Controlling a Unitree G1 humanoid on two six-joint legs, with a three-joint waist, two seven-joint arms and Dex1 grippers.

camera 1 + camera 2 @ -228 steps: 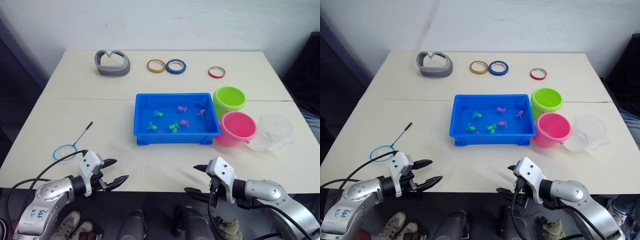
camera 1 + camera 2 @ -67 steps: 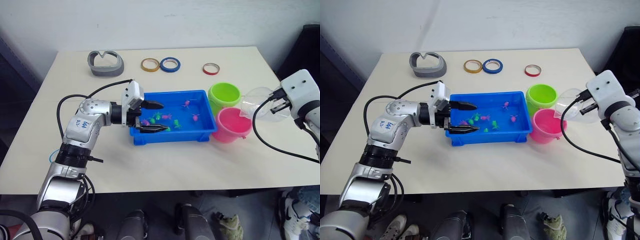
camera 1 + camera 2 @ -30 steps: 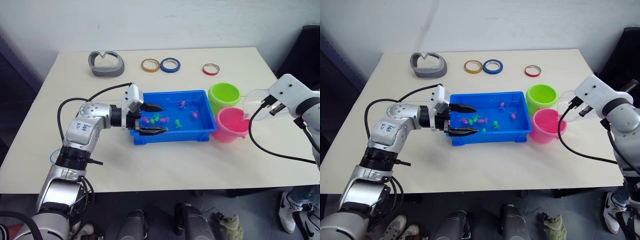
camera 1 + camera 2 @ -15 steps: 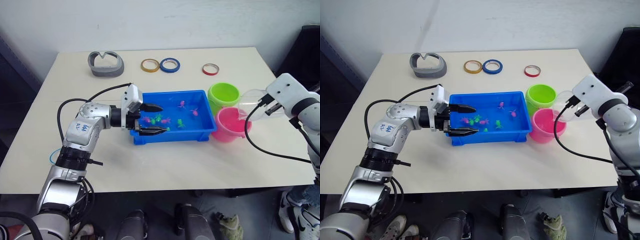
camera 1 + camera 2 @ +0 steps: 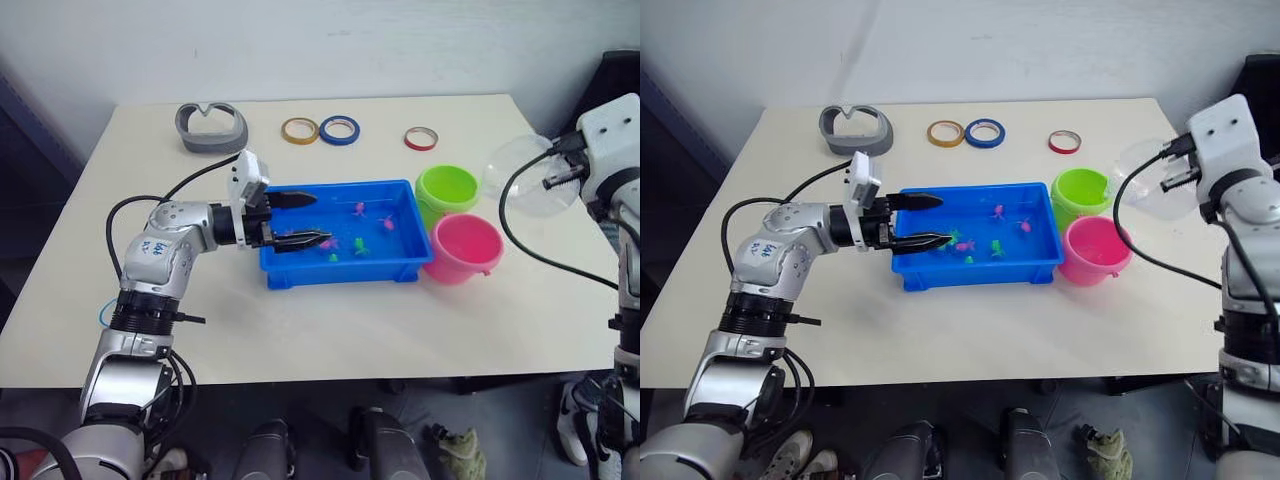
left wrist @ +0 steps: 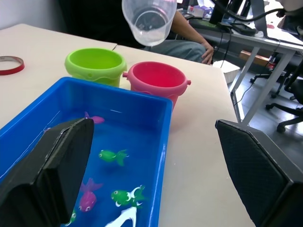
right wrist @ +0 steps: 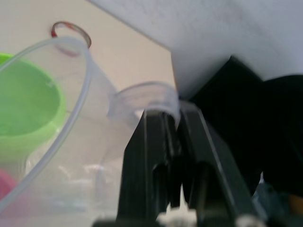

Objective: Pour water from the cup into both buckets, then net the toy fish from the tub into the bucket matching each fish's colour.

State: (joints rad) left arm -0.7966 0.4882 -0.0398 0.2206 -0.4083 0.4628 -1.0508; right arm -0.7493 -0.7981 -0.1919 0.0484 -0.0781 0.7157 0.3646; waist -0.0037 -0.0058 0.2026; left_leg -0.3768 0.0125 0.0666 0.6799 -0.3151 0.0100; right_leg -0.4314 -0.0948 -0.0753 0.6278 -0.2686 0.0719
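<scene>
My right gripper [image 7: 175, 113] is shut on the handle of the clear cup [image 5: 523, 176]. It holds the cup tilted in the air, up and to the right of the lime green bucket [image 5: 452, 190]. The pink bucket [image 5: 466, 248] stands just in front of the green one. Both are beside the right end of the blue tub [image 5: 340, 272]. Several green and pink toy fish [image 5: 357, 243] lie in the tub's water. My left gripper [image 5: 320, 218] hangs open over the tub's left end, holding nothing. A bit of the net's blue hoop [image 5: 103, 312] shows behind my left arm.
At the back of the table lie a grey curved object [image 5: 211, 127] and yellow [image 5: 299, 130], blue [image 5: 339, 129] and red [image 5: 421, 138] tape rings. A person's arm [image 6: 191, 40] shows beyond the table's right edge in the left wrist view.
My right gripper has lifted the cup up and to the right, away from the pink bucket. My left gripper has drawn back a little toward the tub's left end, still open.
</scene>
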